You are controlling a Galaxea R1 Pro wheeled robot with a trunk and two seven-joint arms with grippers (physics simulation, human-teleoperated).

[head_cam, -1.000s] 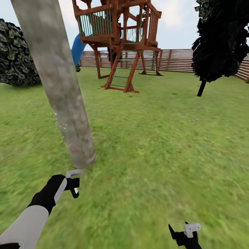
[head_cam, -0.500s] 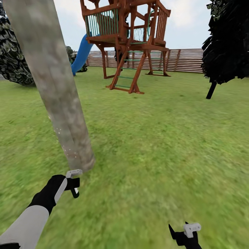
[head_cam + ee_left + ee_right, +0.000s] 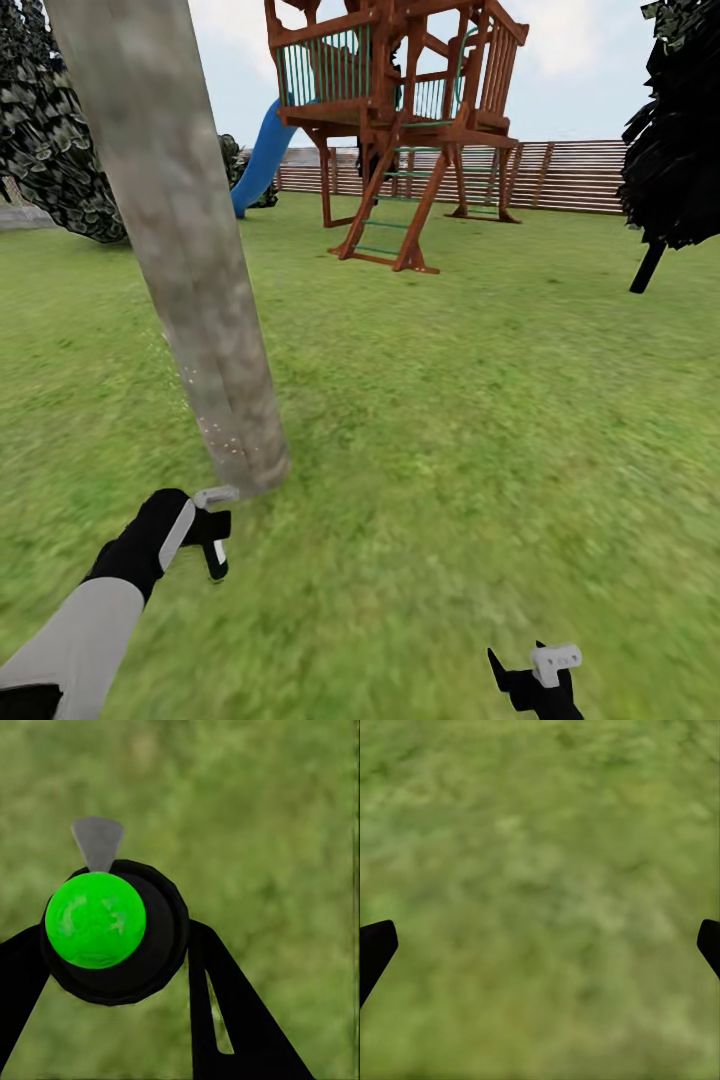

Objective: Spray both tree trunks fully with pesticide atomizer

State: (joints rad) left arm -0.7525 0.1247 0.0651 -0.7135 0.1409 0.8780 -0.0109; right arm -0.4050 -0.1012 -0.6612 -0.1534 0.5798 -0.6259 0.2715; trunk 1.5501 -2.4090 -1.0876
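Currently: the left gripper sits low in the head view at about 7 o'clock, just short of the base of the tree trunk. In the left wrist view its two dark fingers are clamped around a black round body with a bright green cap and a grey nozzle tab: the pesticide atomizer. So pickup is done; the atomizer is off the floor and in the left gripper.

The trunk leans up toward 11 o'clock and runs out of frame at the top. A sparse scatter of whitish specks, the pesticide, lies on its lower left flank, with a few more at the trunk's edge a little higher. The rest of the visible trunk looks bare grey-brown with dull green mottling. Judgement: coverage of this trunk is only started, low down on one side; the upper stretch and the far side remain.

The right gripper hangs at 5 o'clock near the bottom edge, well apart from the trunk. The right wrist view shows its fingertips spread wide with only grass between them: nothing held.

Background: wooden play tower with a blue slide at 12 o'clock, slat fence behind, dark foliage at 2 o'clock.

A second tall trunk cannot be made out here. Judgement: the second tree is still to be treated.
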